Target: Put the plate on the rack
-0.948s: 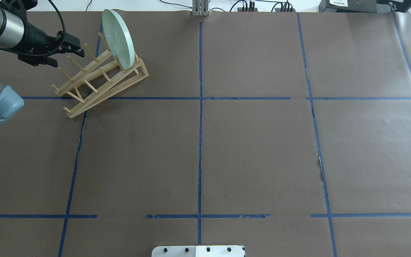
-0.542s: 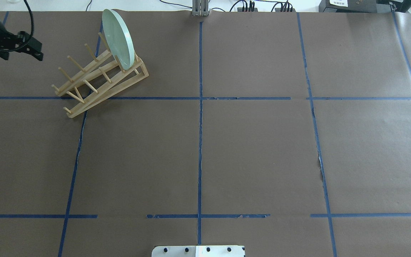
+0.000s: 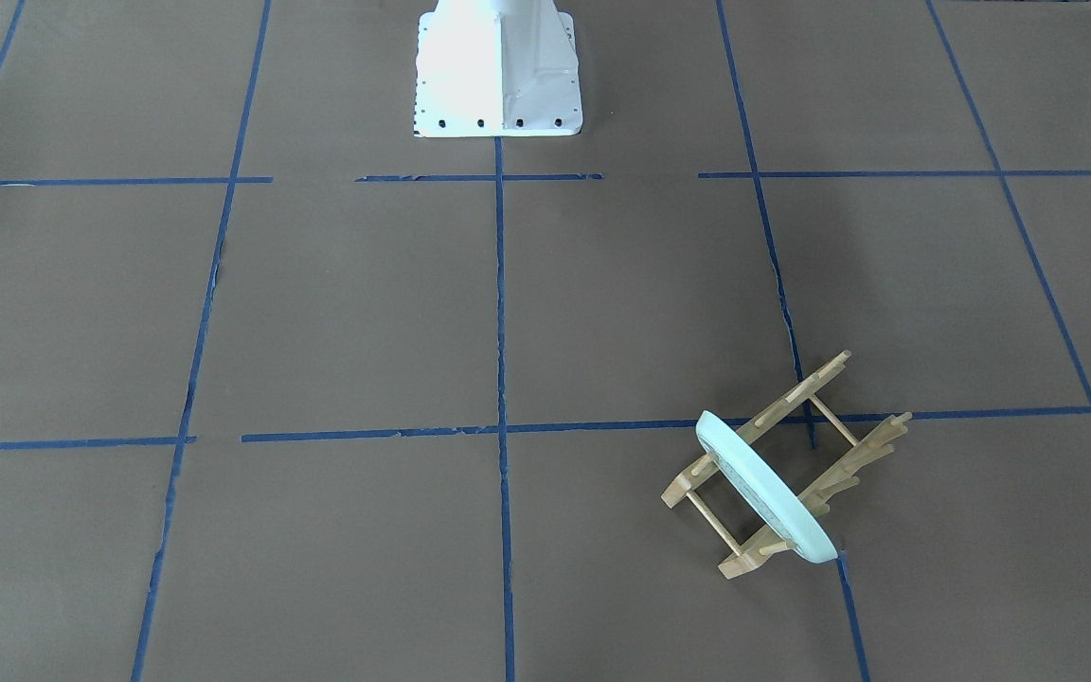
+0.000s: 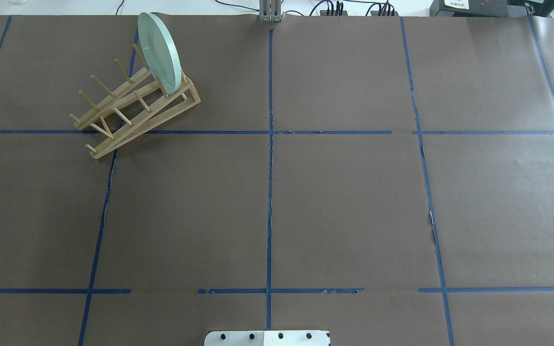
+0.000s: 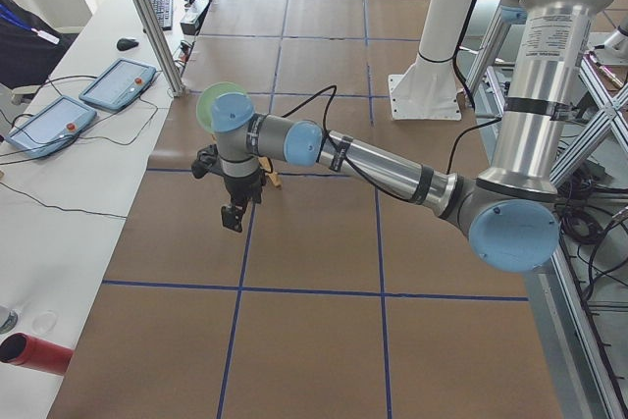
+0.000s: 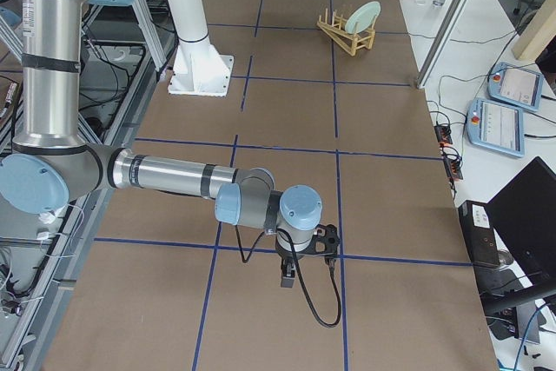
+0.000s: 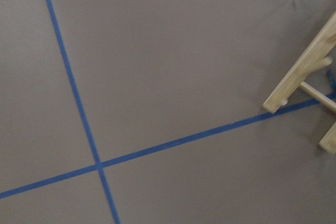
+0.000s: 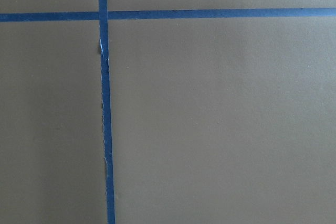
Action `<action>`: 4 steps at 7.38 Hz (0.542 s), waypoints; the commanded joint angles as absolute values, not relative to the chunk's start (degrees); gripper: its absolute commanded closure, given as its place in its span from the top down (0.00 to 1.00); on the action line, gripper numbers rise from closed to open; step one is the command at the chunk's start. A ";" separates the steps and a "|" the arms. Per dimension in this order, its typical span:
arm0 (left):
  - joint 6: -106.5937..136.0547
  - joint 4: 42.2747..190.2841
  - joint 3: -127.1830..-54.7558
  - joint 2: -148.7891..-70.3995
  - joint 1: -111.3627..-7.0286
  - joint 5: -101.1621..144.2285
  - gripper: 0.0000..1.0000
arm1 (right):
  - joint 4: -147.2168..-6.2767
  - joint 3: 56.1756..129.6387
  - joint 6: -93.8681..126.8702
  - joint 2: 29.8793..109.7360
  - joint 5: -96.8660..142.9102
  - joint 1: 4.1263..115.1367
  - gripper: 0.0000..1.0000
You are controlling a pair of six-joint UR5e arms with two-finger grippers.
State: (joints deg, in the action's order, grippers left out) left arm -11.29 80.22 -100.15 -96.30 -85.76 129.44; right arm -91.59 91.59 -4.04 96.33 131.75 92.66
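Left hand [image 5: 233, 215] is hovering near the wooden dish rack [image 4: 113, 140], right hand [image 6: 288, 280] hanging well apart from it; both are open. I'm seeing the mint-green plate [image 4: 159, 53] standing on edge between the rack's end pegs.

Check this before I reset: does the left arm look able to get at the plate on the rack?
Probably yes. The plate stands on edge at one end of the rack with nothing blocking it, and the left hand hangs close by over the table.

Left arm [image 5: 383, 168] out of overhead view.
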 commanded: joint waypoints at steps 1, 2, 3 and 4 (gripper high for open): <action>-15.21 78.84 -98.62 -90.37 -93.68 136.82 1.00 | -91.58 91.58 -4.04 96.33 131.75 92.64 1.00; -14.25 79.01 -98.44 -89.05 -93.60 136.93 1.00 | -91.58 91.58 -4.04 96.33 131.75 92.72 1.00; -12.59 79.10 -98.35 -88.51 -93.60 136.93 1.00 | -91.58 91.58 -4.04 96.33 131.75 92.64 1.00; -11.87 79.19 -98.26 -88.33 -93.52 136.85 1.00 | -91.58 91.58 -4.04 96.33 131.75 92.64 1.00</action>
